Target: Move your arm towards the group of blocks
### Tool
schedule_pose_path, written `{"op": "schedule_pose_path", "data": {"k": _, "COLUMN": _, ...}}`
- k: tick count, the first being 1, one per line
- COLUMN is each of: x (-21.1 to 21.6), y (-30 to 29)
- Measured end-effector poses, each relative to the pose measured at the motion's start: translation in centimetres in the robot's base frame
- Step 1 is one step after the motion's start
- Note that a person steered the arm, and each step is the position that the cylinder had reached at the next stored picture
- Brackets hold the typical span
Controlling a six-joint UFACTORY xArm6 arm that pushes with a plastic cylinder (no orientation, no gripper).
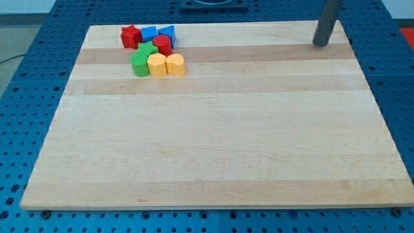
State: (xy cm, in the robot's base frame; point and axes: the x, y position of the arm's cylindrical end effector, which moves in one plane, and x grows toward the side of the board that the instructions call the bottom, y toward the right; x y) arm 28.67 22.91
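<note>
Dark rod stood upright at tabletop point(213, 162) top right, my tip point(319, 44) well apart from the block cluster point(152, 50) top left; no pincer visible.

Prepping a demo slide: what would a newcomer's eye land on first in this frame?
First, the tight cluster of coloured blocks at the view's top left: a red star, two blue blocks, a red cylinder, two green blocks and two yellow blocks. Then my tip, at the view's top right, far from the blocks on the wooden board.
</note>
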Motion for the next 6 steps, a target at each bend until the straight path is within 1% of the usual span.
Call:
{"op": "schedule_pose_path", "data": {"k": 1, "x": 6.5, "y": -5.7}}
{"op": "schedule_pose_path", "data": {"k": 2, "x": 8.4, "y": -11.5}}
{"op": "schedule_pose_path", "data": {"k": 4, "x": -4.6, "y": -20.7}}
{"op": "schedule_pose_path", "data": {"k": 5, "x": -5.0, "y": -24.7}}
{"op": "schedule_pose_path", "data": {"k": 6, "x": -4.7, "y": -25.8}}
